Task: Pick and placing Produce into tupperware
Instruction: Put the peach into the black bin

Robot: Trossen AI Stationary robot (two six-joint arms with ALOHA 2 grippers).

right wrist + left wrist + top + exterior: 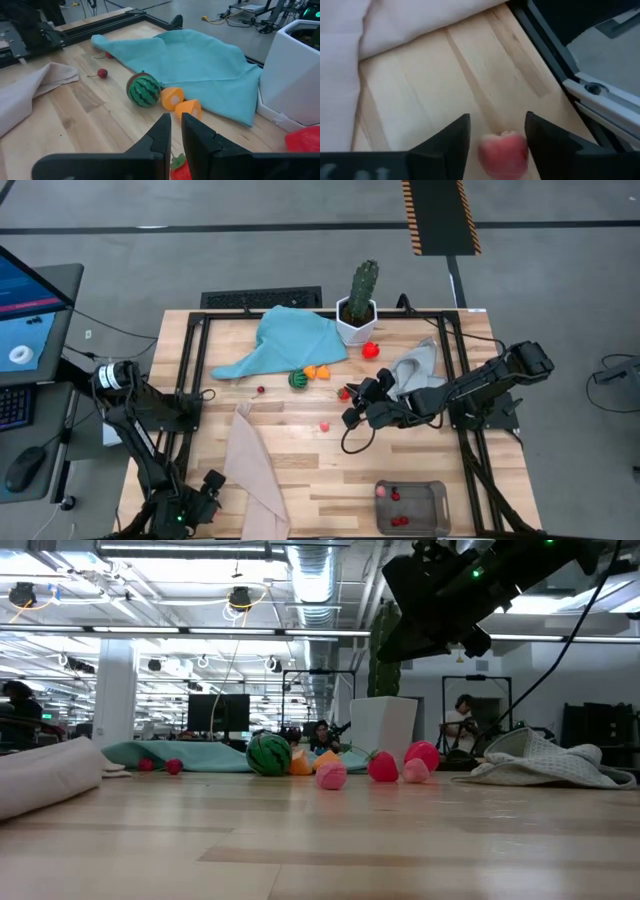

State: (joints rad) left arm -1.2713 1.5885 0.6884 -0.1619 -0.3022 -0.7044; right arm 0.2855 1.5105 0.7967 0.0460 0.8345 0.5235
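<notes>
High view: we see tupperware (pixel 411 507) at desk (pixel 300 465) near edge, right tool (pixel 352 406) mid-desk, produce (pixel 297 379) scattered near far edge.
Left wrist view: left tool (pixel 496 137) spread around pink piece (pixel 503 153).
Right wrist view: right tool slightly open, empty.

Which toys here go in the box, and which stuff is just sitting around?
For the job:
- watermelon ball
- orange pieces
- red fruit by the pot
- pink fruit
- pink fruit between the left claw fingers
- clear tub, some red pieces already inside

Just lying about:
- cactus in white pot
- teal cloth
- beige cloth
- grey cloth
</notes>
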